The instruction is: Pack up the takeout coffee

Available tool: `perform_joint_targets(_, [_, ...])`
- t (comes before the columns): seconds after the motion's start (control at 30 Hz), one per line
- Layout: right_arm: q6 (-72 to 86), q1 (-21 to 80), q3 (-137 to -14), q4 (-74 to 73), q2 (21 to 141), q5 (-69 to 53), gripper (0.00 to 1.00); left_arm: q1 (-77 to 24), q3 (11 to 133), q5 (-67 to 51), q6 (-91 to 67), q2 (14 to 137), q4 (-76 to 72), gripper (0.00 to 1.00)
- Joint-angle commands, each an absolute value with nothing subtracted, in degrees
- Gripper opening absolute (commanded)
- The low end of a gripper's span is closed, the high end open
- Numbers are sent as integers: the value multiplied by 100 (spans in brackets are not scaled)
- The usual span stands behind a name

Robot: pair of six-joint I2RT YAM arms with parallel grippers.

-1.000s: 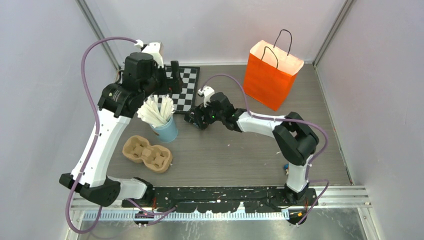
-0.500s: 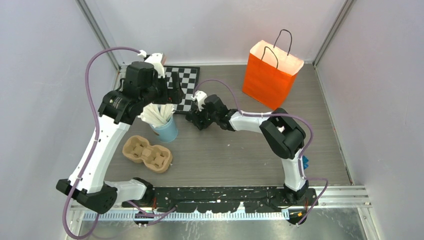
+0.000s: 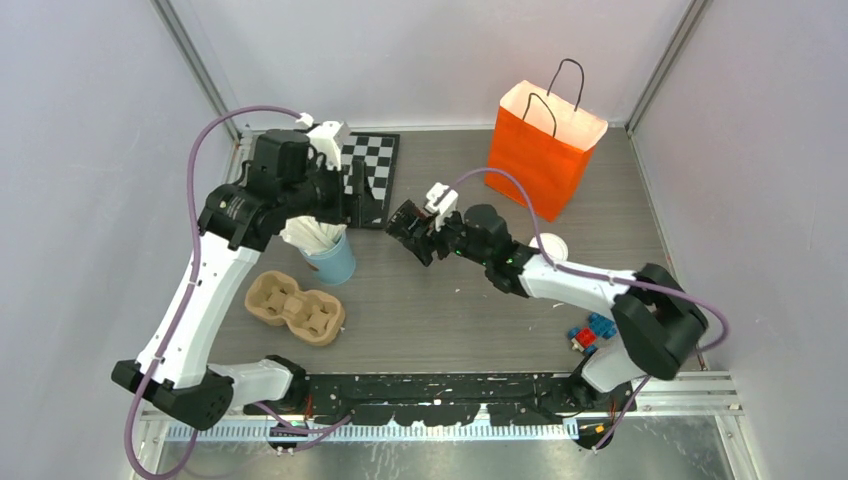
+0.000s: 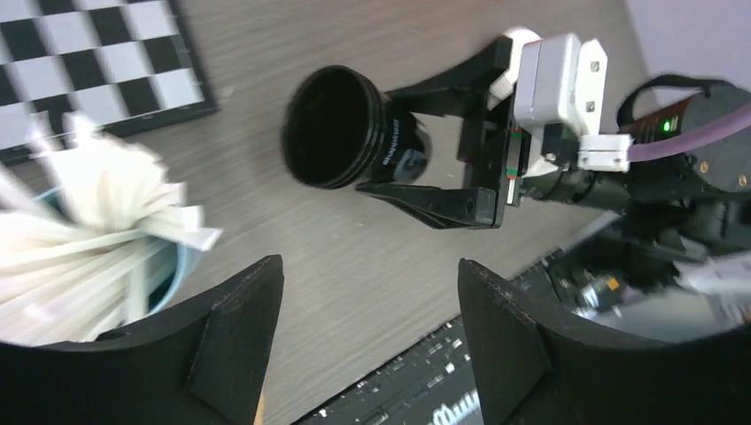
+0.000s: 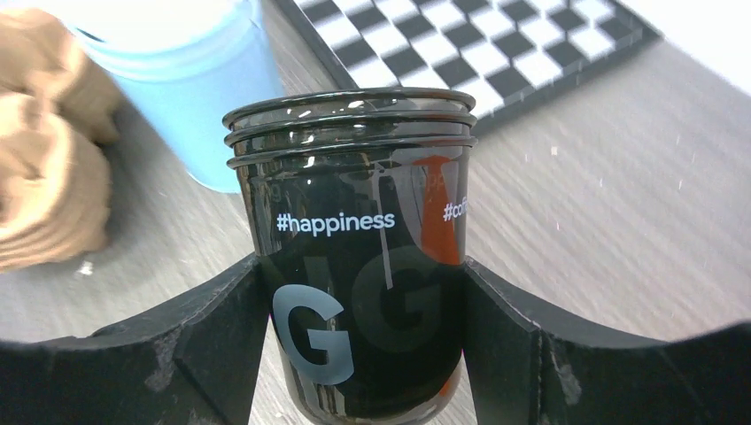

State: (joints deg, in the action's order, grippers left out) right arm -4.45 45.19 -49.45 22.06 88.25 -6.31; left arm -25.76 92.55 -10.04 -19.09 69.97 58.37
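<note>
The right gripper (image 3: pixel 410 232) clasps nested black paper cups (image 5: pixel 354 266) above the middle of the tabletop (image 3: pixel 450 310); the left gripper (image 4: pixel 367 301) hangs wide and empty by the chessboard (image 3: pixel 372 170).

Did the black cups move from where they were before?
Yes. The black cups, in the right end effector, moved up, higher above the tabletop.

Right fingers (image 5: pixel 208 354) clamped, left fingers (image 4: pixel 235 341) apart

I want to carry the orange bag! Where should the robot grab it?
By the black loop handles, with the pincer coming straight down from above. The orange bag stands upright and open, its handles sticking up free above the rim, while its thin paper walls might crumple.
</note>
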Motion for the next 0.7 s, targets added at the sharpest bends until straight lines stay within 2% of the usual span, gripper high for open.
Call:
perform_joint_targets(0.0, [-424,4553,-4379,3589,8096,-1324,69,-2584,9320,-2776,-1453,7196,5690,72])
perform_joint_targets(0.07, [-363,4548,-4213,3767,7867,-1416,69,-2584,9354,-3256,-1271,7372,5703,69])
perform_joint_targets(0.3, [-221,4553,-3957,3929,7308,-1659,68,-2601,9436,-3686,-961,7818,5799,67])
perform_joint_targets(0.67, [-249,4561,-3921,3775,7217,-1724,68,-2604,9366,-4233,-1171,8109,5542,55])
